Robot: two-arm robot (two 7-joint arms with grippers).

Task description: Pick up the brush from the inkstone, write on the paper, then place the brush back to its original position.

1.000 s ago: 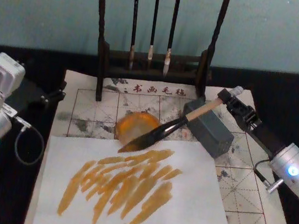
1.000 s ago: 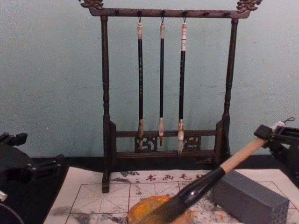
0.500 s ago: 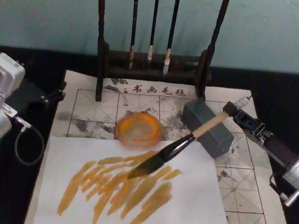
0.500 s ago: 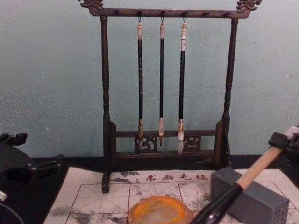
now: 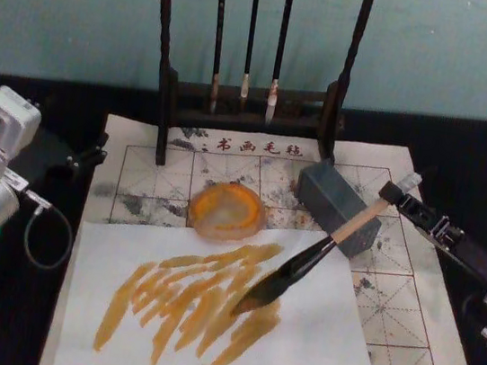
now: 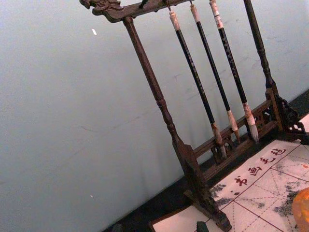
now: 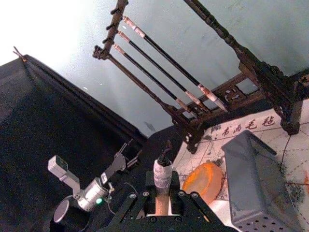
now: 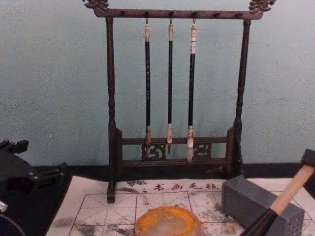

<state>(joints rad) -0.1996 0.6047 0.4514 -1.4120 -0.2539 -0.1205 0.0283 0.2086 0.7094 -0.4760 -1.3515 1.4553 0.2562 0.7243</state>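
- The right gripper [image 5: 394,195] reaches in from the right above the paper [image 5: 410,351]. It is clenched on the brush [image 5: 323,246] near the top end of the tan handle.
- From that grip the brush slants down and to the left, passing just in front of the grey block [image 5: 338,205].
- Its dark tip sits at the right end of the orange strokes [image 5: 190,302] on the white sheet [image 5: 321,339]. I cannot tell whether the tip touches the sheet.
- The white sheet lies on the near left part of the paper.
- The inkstone [image 5: 226,209] rests on the paper just behind the sheet's far edge, left of the block and apart from the brush.
- The rack [image 8: 111,98] stands at the paper's far edge, with three thin brushes [image 8: 170,83] hanging from it.
- The left gripper [image 5: 91,154] is parked over the black table [image 5: 475,151], left of the paper. It is open and empty.
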